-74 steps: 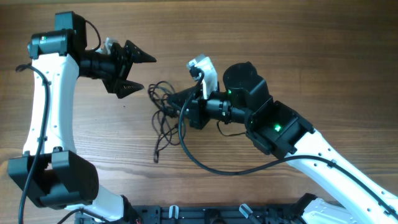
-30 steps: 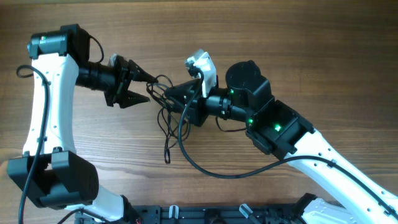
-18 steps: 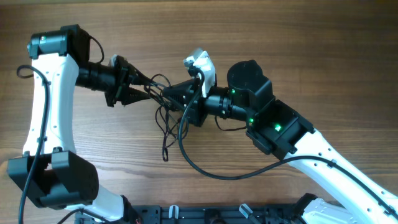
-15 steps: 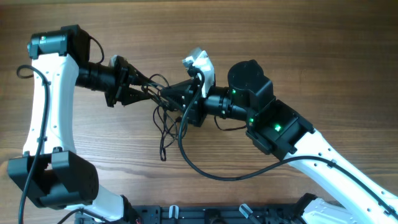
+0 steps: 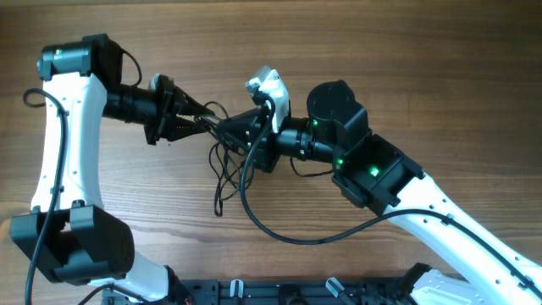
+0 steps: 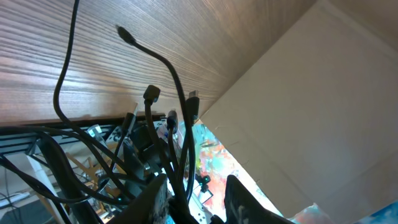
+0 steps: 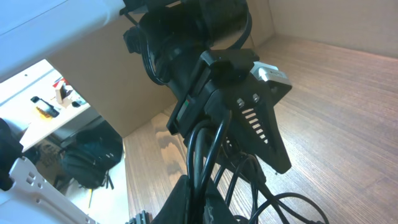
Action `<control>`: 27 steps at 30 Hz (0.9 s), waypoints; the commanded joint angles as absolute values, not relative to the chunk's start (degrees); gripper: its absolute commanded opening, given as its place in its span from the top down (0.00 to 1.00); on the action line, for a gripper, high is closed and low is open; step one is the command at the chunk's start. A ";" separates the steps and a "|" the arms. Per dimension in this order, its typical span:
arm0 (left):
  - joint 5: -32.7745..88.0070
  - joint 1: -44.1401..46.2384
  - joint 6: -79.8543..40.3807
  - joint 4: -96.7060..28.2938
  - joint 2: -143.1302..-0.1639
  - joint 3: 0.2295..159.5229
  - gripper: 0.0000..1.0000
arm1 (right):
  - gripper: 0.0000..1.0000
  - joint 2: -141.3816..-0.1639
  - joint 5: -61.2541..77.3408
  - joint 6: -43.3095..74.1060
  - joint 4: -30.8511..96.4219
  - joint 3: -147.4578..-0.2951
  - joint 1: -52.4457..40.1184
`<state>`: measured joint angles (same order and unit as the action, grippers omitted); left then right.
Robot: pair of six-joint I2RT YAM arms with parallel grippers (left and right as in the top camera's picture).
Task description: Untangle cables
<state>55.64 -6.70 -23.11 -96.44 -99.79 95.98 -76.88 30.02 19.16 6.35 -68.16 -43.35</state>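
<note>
The cables (image 5: 222,165) are thin black cords bunched between my two grippers, with loose tails trailing toward the table's front. My right gripper (image 5: 223,126) points left and is shut on several strands (image 7: 211,149), which run up out of its closed fingers (image 7: 186,202). My left gripper (image 5: 206,119) points right and meets the same bunch from the other side. In the left wrist view, cords (image 6: 176,81) with small plug ends (image 6: 151,94) pass between its narrowed fingers (image 6: 152,196), packed against one finger, with a slit of daylight by the other. Both grippers nearly touch.
The wooden table (image 5: 381,51) spreads on all sides. A thicker black arm cable (image 5: 279,230) loops under my right arm. A black rail (image 5: 279,292) runs along the front edge. The left gripper's slotted finger (image 7: 255,130) shows in the right wrist view.
My left gripper has moved toward the table's front to the bunch and its jaws have narrowed around the cords. The right gripper stayed shut and shifted slightly up and left, dragging the hanging tails.
</note>
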 commanded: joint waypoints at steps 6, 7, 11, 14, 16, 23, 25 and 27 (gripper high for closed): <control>57.47 -6.61 -22.92 -96.51 -99.53 96.62 0.96 | 0.96 -77.43 32.91 18.31 5.65 -68.88 -43.44; 57.45 -6.70 -22.94 -96.49 -99.53 96.62 0.96 | 0.96 -77.41 32.91 18.63 5.63 -68.88 -43.44; 56.88 -9.65 -22.92 -94.70 -99.53 96.62 0.96 | 0.96 -77.25 27.94 22.13 6.72 -68.90 -43.42; 55.48 -12.78 -23.14 -95.09 -99.53 96.62 0.96 | 0.96 -77.25 26.72 28.64 6.87 -68.90 -43.42; 55.46 -13.41 -24.18 -96.47 -99.53 96.62 0.79 | 0.96 -77.28 23.73 32.73 7.42 -68.90 -43.42; 55.16 -13.23 -19.94 -96.55 -99.53 96.62 0.42 | 0.96 -77.32 33.47 27.86 7.60 -68.90 -43.42; 54.39 -13.23 -19.66 -96.55 -99.53 96.62 0.41 | 0.96 -77.30 38.06 20.47 7.40 -68.90 -43.42; 54.39 -13.26 -19.66 -96.55 -99.53 96.62 0.41 | 0.96 -77.32 48.64 8.19 7.51 -68.90 -43.03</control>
<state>54.87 -13.26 -21.43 -96.42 -99.79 96.01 -76.90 35.48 23.24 7.84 -68.16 -43.35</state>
